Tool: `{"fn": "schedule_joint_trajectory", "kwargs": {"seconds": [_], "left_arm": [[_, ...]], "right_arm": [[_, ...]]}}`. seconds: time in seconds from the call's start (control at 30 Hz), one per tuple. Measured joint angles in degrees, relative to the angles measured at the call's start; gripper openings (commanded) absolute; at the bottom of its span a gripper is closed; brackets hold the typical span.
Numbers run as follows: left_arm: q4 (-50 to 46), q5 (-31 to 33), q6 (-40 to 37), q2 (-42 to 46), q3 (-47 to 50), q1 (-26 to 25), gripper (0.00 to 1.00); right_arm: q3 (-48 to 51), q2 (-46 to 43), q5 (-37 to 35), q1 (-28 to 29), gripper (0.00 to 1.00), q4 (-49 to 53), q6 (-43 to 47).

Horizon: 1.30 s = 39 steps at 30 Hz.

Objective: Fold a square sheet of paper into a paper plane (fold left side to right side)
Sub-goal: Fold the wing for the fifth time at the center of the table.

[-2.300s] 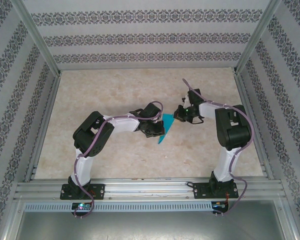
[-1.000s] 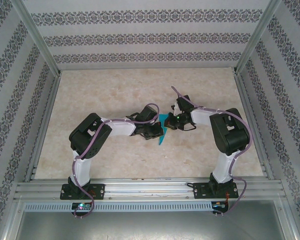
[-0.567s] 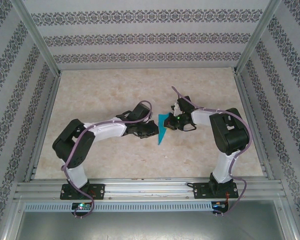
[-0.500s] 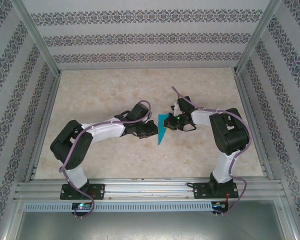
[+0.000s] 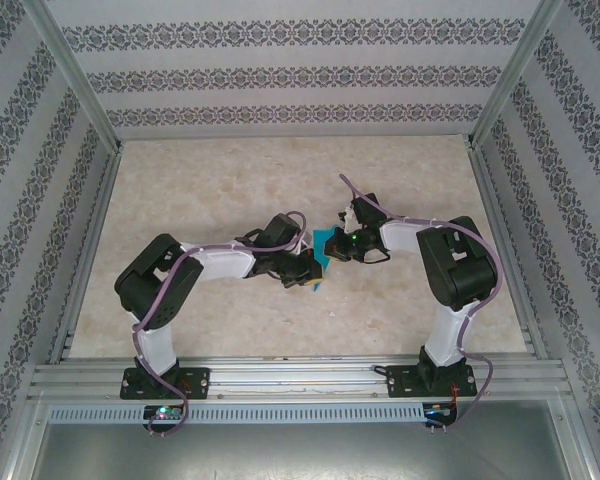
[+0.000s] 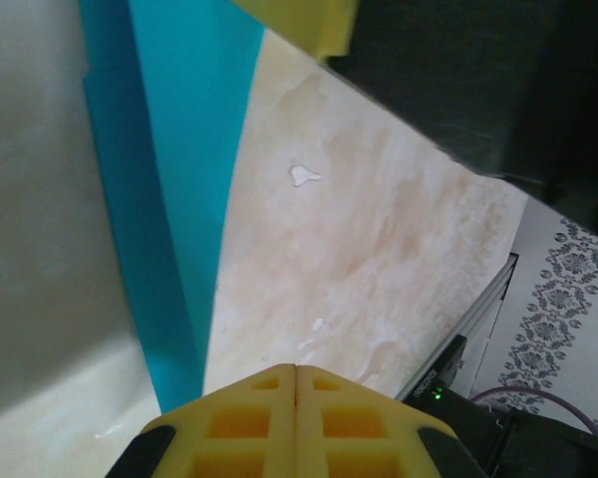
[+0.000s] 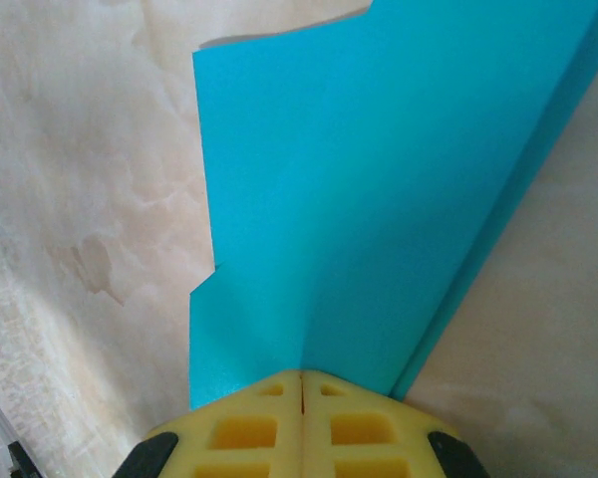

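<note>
The square sheet of paper (image 5: 323, 243) is teal and creased into a narrow pointed shape at the table's middle. My right gripper (image 5: 335, 246) is shut on its right edge. In the right wrist view the paper (image 7: 379, 179) bends into a crease running into the closed yellow fingertips of the right gripper (image 7: 302, 374). My left gripper (image 5: 312, 276) sits over the paper's lower tip. Its yellow fingers are pressed together at the left gripper's tip (image 6: 296, 368) with nothing between them. The paper's narrow end (image 6: 169, 209) lies just left of them.
The beige marbled table (image 5: 230, 190) is ringed by aluminium rails (image 5: 280, 378) at the near edge and patterned walls at the sides and back. A yellow finger of the right gripper (image 6: 299, 20) shows at the top of the left wrist view.
My left gripper has swung right and nearer, from beside the paper to over its lower tip, and its elbow has shifted right. The right gripper has moved left, still gripping the paper.
</note>
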State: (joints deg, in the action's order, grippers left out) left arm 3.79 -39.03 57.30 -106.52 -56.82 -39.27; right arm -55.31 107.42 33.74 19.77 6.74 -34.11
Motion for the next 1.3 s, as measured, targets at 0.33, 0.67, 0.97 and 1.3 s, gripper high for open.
{"fn": "schedule_joint_trajectory", "kwargs": {"seconds": [0.33, 0.67, 0.97, 1.3], "left_arm": [[1.9, 0.0, 0.5, -2.9, 0.0, 0.0, 0.00], [3.2, 0.0, 1.7, -4.1, 0.0, 0.0, 0.00], [4.1, 0.0, 1.7, -4.3, 0.1, 0.0, 0.00], [5.7, -0.2, 1.9, -5.4, 0.6, 0.0, 0.00]], "right_arm": [[0.0, 0.0, 0.0, 0.0, 0.00, 0.0, 0.0], [0.0, 0.0, -0.4, 0.2, 0.00, 0.0, 0.0], [0.0, 0.0, -0.4, 0.3, 0.00, 0.1, 0.2], [-0.1, 0.0, -0.4, 0.3, 0.00, 0.2, 0.2]]}}
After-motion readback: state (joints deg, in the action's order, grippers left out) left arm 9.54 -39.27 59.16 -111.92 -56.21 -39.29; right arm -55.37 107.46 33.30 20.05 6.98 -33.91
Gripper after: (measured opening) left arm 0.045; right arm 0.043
